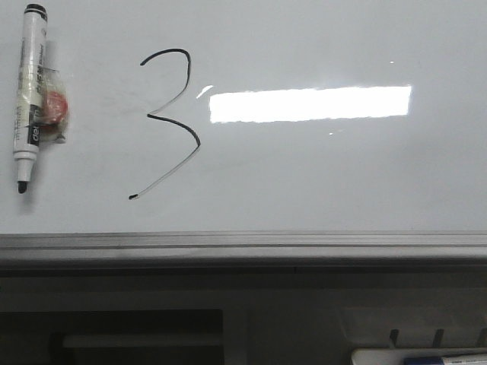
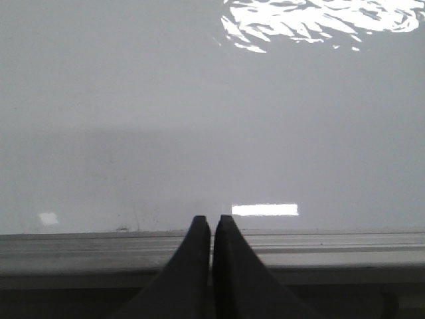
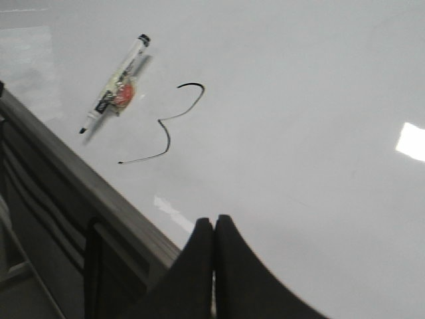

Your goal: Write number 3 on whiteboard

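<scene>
A hand-drawn black number 3 (image 1: 169,122) stands on the whiteboard (image 1: 342,175), a dry-erase marker (image 1: 30,95) lying uncapped just beside it with a red-and-clear wad (image 1: 53,110) taped to its barrel. The right gripper (image 3: 214,229), fingers pressed together and empty, hangs well back from both; the left gripper (image 2: 212,226), likewise closed on nothing, sits over the board's grey metal rail (image 2: 332,249).

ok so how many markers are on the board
1. The marker lies on the whiteboard, left of the number 3, tip toward the rail. A second may sit below the board at the front view's lower right; unclear.
</scene>
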